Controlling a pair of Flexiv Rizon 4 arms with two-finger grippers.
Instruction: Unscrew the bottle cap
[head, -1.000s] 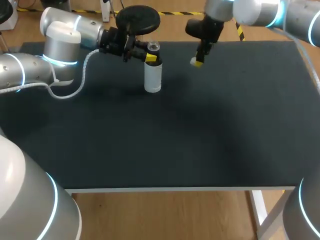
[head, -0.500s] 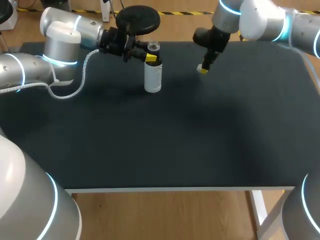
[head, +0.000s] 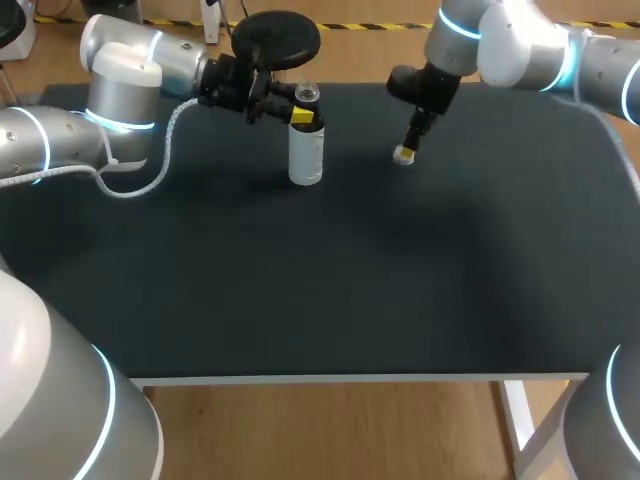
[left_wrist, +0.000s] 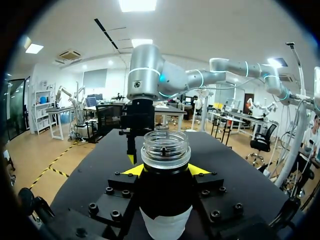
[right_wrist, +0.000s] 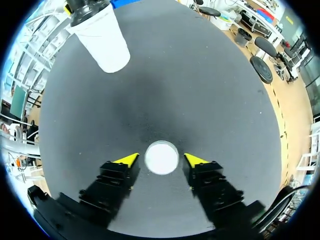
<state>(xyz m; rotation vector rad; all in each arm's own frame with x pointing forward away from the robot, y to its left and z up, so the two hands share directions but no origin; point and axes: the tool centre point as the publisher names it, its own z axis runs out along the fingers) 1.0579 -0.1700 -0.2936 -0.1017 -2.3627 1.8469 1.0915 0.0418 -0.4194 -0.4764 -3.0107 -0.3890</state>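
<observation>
Bottle (head: 306, 158) at 12 o'clock on table (head: 320, 300), left gripper (head: 302, 116) clamped on from its 9 o'clock. Cap (right_wrist: 161, 158) at 1 o'clock (right gripper (head: 405, 151) astride, not touching). Passage free 3 through 9 o'clock.

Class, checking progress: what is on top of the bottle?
Nothing: the bottle stands uncapped. The cap lies on the table at the right gripper. Bottle contents are hidden.

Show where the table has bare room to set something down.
Bare: the near half of the table, and the far right beyond the right gripper. Crowded: far left, where the left gripper holds the bottle, and around the cap.
</observation>
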